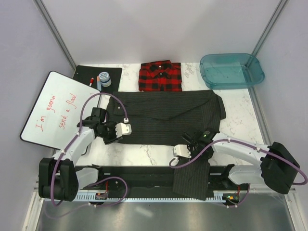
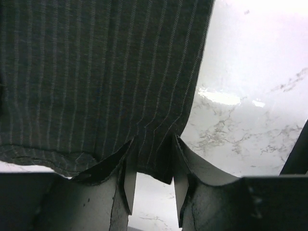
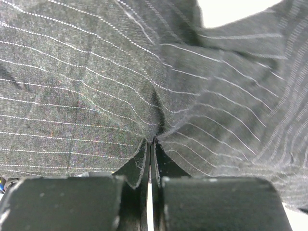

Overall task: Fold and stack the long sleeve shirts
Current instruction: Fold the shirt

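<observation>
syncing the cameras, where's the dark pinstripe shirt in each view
Top: pinstripe shirt spread across the middle, one end draped over the near edge.
Left wrist: upper left, its corner inside the open left claw.
Right wrist: fills the picture, pinched in the shut right claw.
Shared: white table, showing beside the cloth in every view.

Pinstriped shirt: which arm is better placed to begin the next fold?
Probably right. The right gripper is shut on the pinstriped shirt; the left gripper only straddles its edge, jaws apart.
</observation>
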Tool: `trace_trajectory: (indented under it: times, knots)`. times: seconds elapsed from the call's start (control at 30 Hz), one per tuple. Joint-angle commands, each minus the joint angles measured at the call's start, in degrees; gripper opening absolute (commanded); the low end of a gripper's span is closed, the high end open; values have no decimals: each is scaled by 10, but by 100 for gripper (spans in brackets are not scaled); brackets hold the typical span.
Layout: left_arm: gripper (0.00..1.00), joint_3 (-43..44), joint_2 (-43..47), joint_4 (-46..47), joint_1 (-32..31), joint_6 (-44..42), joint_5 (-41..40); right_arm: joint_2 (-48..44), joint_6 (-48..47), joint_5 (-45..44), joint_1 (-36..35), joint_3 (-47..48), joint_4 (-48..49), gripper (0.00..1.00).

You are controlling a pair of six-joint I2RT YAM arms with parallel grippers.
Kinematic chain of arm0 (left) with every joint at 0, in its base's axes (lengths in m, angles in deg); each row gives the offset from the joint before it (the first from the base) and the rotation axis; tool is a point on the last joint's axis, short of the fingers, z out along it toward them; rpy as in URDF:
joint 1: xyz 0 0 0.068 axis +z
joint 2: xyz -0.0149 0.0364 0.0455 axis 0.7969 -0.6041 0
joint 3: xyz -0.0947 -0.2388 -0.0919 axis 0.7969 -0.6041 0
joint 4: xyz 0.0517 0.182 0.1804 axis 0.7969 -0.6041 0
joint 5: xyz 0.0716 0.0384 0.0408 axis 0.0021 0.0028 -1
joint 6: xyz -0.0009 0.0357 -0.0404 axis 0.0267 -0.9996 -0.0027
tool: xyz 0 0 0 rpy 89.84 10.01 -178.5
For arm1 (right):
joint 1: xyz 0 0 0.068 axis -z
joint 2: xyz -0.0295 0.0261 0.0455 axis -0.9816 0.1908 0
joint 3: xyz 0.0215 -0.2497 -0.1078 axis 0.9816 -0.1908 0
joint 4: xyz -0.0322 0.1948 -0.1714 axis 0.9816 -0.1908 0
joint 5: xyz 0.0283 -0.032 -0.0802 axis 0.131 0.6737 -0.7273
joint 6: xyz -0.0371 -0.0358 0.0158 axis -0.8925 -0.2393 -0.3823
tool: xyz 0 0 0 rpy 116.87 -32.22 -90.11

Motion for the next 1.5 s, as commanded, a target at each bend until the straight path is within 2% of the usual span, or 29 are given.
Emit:
trace_trajectory:
  times: [0.0, 0.27, 0.4, 0.57, 0.6, 0.63, 0.7, 0.83, 0.87, 0.97, 1.2, 1.47]
  knots:
    - [42, -45, 5, 12, -7, -137, -54, -17, -6, 11, 30, 36, -25, 0]
    - [45, -99, 52, -23, -9, -200, -83, -38, -12, 14, 48, 64, -65, 0]
    - [43, -101, 75, -26, -9, -187, -80, -49, -11, 11, 48, 72, -78, 0]
    - [30, -101, 77, -23, -10, -161, -65, -61, -9, 14, 49, 86, -92, 0]
    - [26, -100, 79, -20, -9, -150, -62, -64, -7, 13, 49, 87, -93, 0]
    - [15, -98, 82, -15, -9, -139, -55, -69, -7, 12, 49, 93, -96, 0]
    - [3, -84, 89, -12, -9, -112, -47, -77, -7, 5, 51, 101, -103, 0]
    - [2, -39, 98, -10, -7, -75, -28, -81, -25, -4, 72, 155, -113, 0]
    - [2, -29, 90, -8, -7, -68, -27, -77, -32, -2, 97, 168, -116, 0]
    - [2, 11, 65, -14, 2, -57, -18, -42, -70, 20, 155, 229, -132, 0]
    - [2, 88, -6, 8, 28, -22, -4, 53, -143, 38, 230, 374, -135, 0]
    - [2, 168, -128, 58, 33, 26, -11, 233, -188, 46, 294, 510, -115, 0]
